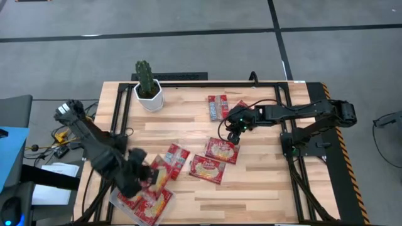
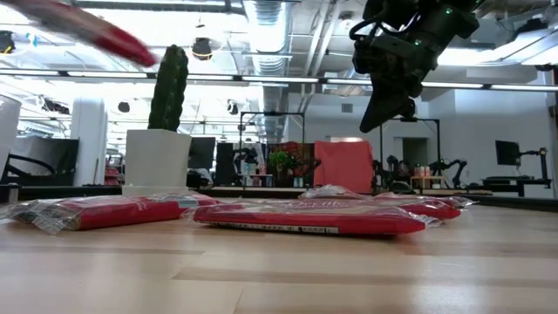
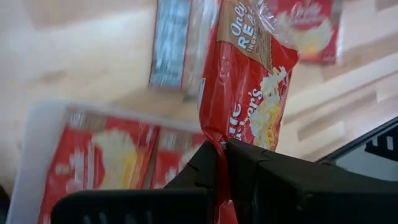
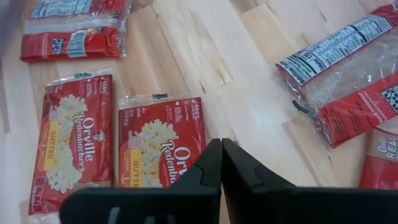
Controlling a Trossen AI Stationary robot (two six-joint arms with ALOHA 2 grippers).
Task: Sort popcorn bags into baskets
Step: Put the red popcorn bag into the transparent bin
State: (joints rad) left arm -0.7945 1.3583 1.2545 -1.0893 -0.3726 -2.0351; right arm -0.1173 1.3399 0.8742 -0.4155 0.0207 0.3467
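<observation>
Several red popcorn bags lie flat on the wooden table: one point(image 1: 221, 149) under my right gripper, one point(image 1: 206, 168) beside it, one point(image 1: 177, 158) farther left, and two at the far side point(image 1: 218, 107). The clear tray point(image 1: 117, 201) sits at the near left corner with two bags point(image 1: 151, 204) lying in it. My left gripper point(image 1: 137, 171) hovers over the tray, shut on another bag point(image 3: 255, 81). My right gripper point(image 1: 233, 130) is shut and raised above the table point(image 2: 384, 113), touching nothing. My left gripper pinches the red popcorn bag between its two fingers by its bunched red printed body. The bag is lifted clear of the table and reaches out beyond the fingertips, above the tray point(image 3: 31, 146).
A white pot with a green cactus point(image 1: 148, 93) stands at the far left of the table. Black frame rails point(image 1: 286, 119) run along the table's left and right sides. Bare wood point(image 1: 251, 194) lies along the near right part.
</observation>
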